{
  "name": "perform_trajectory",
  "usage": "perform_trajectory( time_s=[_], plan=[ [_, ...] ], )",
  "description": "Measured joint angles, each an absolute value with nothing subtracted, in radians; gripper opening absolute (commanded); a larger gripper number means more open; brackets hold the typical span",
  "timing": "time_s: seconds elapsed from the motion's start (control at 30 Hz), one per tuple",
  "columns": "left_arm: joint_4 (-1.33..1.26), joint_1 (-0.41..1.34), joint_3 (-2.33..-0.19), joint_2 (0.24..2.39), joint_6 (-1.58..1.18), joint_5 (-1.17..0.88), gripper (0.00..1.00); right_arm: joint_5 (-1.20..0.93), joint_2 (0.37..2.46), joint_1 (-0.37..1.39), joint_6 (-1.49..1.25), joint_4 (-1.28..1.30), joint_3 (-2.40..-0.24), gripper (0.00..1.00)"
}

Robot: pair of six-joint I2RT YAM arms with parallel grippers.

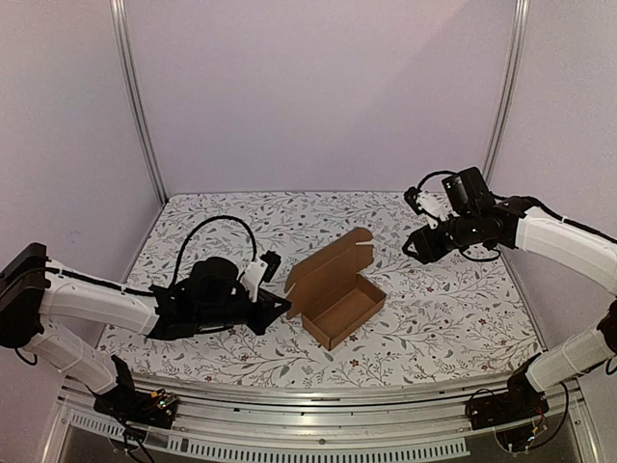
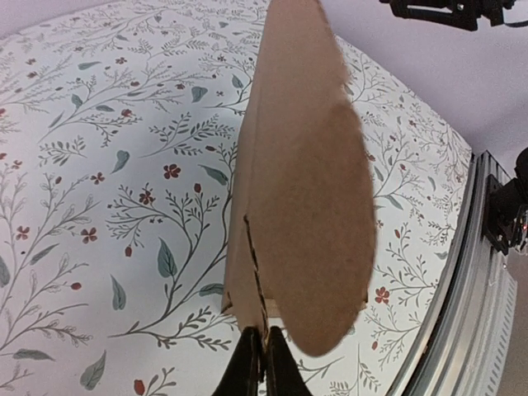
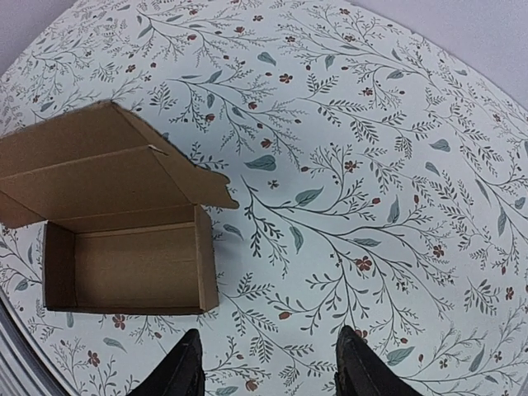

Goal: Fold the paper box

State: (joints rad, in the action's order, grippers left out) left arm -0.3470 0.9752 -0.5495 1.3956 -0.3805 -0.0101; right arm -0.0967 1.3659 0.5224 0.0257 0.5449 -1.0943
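The paper box (image 1: 333, 289) is a small brown cardboard carton in the middle of the table, its tray open upward and its lid standing up at the back. My left gripper (image 1: 280, 309) reaches in from the left at the box's near-left corner. In the left wrist view its fingertips (image 2: 266, 355) are pinched together on the thin edge of a cardboard wall (image 2: 247, 272), with a rounded flap (image 2: 322, 206) close in front of the camera. My right gripper (image 1: 416, 246) hangs above the cloth to the right of the box, open and holding nothing (image 3: 268, 363). The box (image 3: 124, 264) lies left of it.
A floral cloth (image 1: 443, 318) covers the table. A metal rail (image 1: 386, 400) runs along the near edge, also seen in the left wrist view (image 2: 487, 313). Upright frame posts (image 1: 135, 96) and pale walls enclose the back and sides.
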Motion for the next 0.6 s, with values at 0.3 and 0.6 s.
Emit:
perform_trajectory(
  time_s=[0.3, 0.6],
  plan=[
    [-0.331, 0.976, -0.555, 1.393, -0.362, -0.010, 0.00, -0.139, 1.366, 0.522, 0.031, 0.519, -1.083, 0.54],
    [-0.240, 0.976, -0.570, 1.351, -0.289, -0.011, 0.00, -0.269, 1.346, 0.522, 0.088, 0.408, -0.960, 0.58]
  ],
)
